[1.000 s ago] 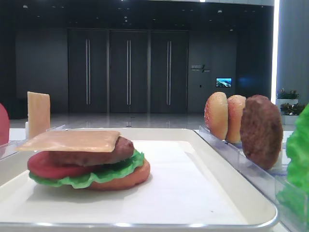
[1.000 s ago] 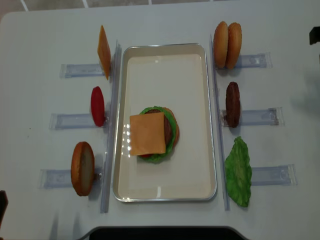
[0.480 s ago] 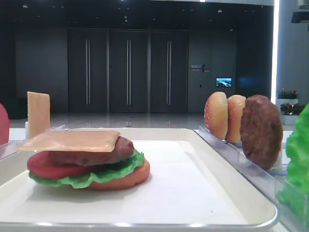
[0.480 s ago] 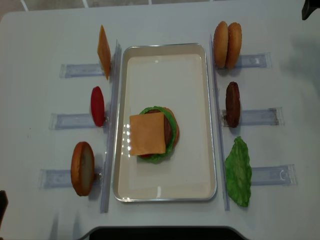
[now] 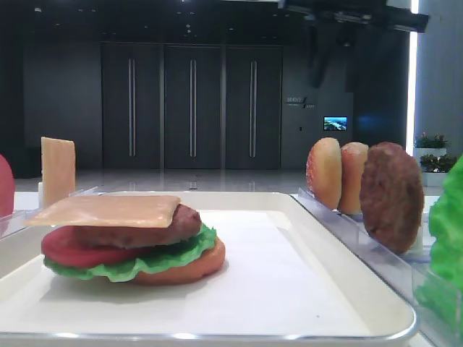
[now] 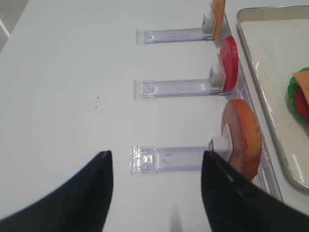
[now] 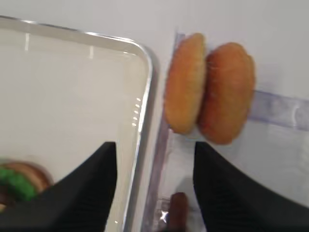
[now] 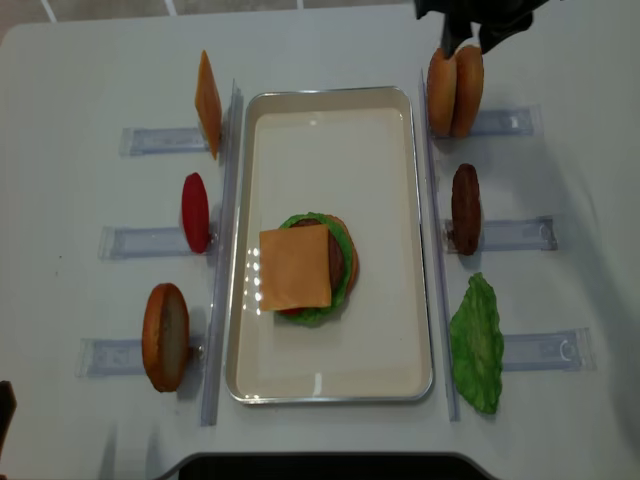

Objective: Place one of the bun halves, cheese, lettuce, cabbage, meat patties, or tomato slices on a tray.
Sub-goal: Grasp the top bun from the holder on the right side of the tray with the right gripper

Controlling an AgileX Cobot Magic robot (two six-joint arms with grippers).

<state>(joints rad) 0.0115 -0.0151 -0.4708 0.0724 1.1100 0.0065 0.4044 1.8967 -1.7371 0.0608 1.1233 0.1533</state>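
Exterior high (realsense): tray (image 8: pixel 330 385) holds stack up to cheese (image 8: pixel 294 266); bun top unplaced. Right gripper (image 8: pixel 470 25), jaws parted, empty, poised above bun halves (image 8: pixel 455 90). Left gripper (image 6: pixel 157 193) wide, idle.

Three upright buns (image 8: pixel 455 90), two patties (image 8: pixel 465 208), two cheese slices (image 8: pixel 294 266), one tray (image 8: pixel 330 110).

Even overhead light, glare on tray (image 8: pixel 425 250) rim, right-wrist view blurred
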